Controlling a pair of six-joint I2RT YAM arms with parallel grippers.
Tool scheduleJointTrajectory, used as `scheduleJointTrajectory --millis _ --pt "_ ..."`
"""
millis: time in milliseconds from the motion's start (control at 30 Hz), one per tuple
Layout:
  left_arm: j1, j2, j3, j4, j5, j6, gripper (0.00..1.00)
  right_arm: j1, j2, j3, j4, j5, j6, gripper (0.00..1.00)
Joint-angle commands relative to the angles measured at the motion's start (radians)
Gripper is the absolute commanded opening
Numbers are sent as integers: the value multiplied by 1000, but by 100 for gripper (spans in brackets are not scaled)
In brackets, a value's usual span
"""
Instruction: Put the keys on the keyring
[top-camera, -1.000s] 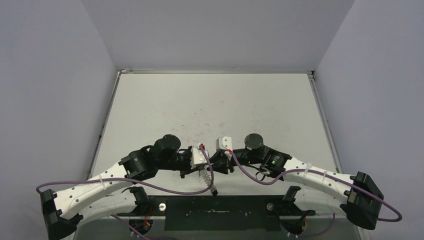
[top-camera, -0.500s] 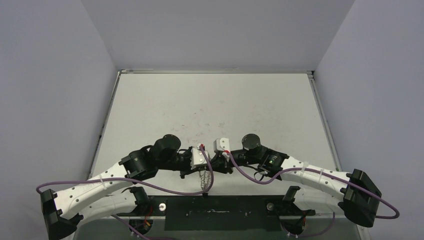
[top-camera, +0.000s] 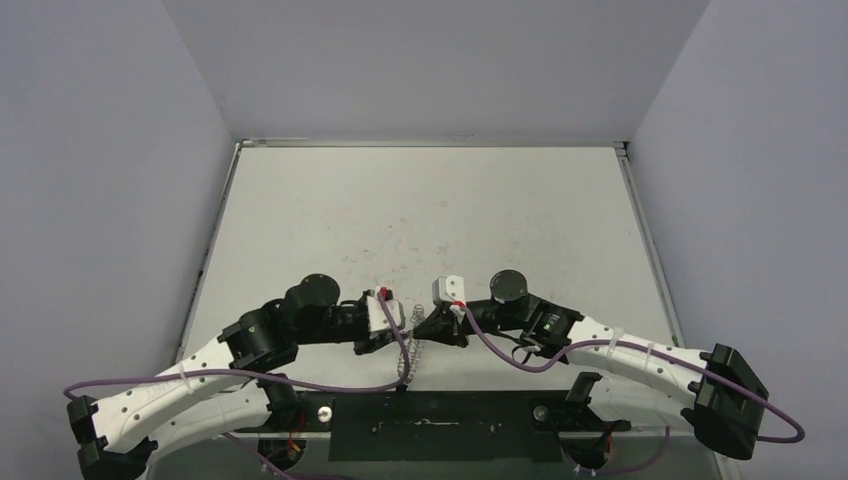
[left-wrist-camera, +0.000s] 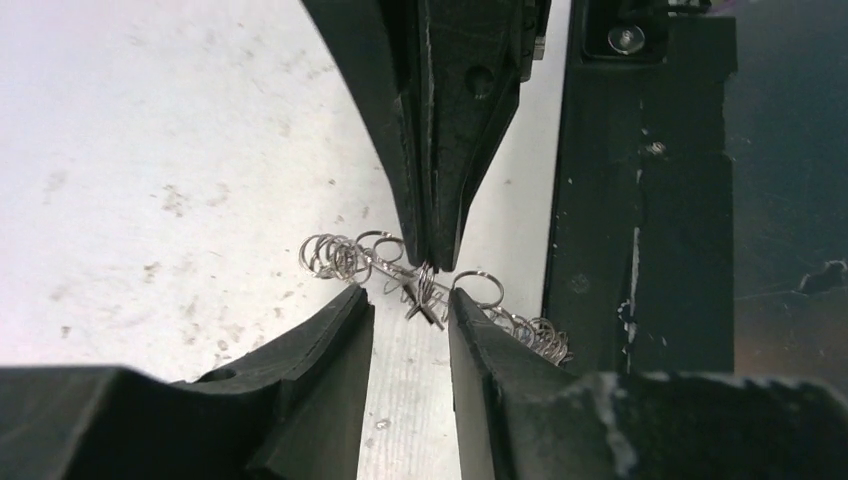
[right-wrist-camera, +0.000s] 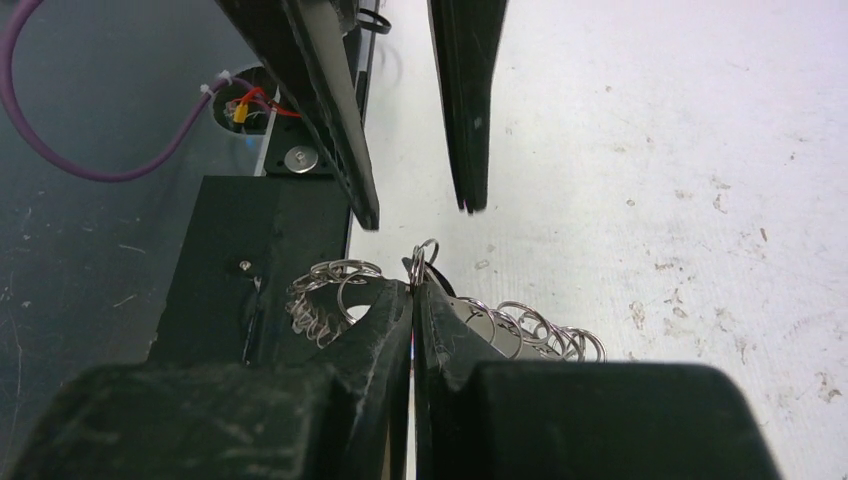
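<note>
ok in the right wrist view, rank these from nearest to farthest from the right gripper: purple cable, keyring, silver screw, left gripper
From the right gripper:
1. keyring, a loop pinched at the fingertips.
2. left gripper, just beyond, open.
3. silver screw, on the black mount, toward the view's upper left.
4. purple cable, at the view's far left.

Overhead view is evenly lit and pretty soft, and shadows on the counter (top-camera: 430, 200) are faint and diffuse. On the left wrist view the far-left counter nearly blows out white, while the right side sits dark. The fingers (left-wrist-camera: 300, 400) nearest the lens are mushy and out of focus. The keyring (left-wrist-camera: 335, 255) coils look sharper, with small glints, though fine detail is probably lost.
</note>
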Motion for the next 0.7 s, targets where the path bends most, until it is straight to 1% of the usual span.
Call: scheduleJointTrajectory --millis 0,33,167,300,500,667 --pt "-1 -133 -75 139 -67 -9 33 3 -64 -18 133 19 22 0" --pt "-1 -168 -107 170 -74 -16 33 3 -69 -22 138 21 24 0" --pt "-1 -299 -251 337 -69 -66 40 3 -77 -24 155 19 34 0" --pt "-1 -388 -365 486 -46 -116 41 4 -82 -26 190 9 59 0" --pt "-1 -414 -470 649 -33 -189 41 5 -86 -25 208 0 77 0" --pt "-1 -379 -480 683 -44 -189 39 6 -89 -25 208 0 81 0"
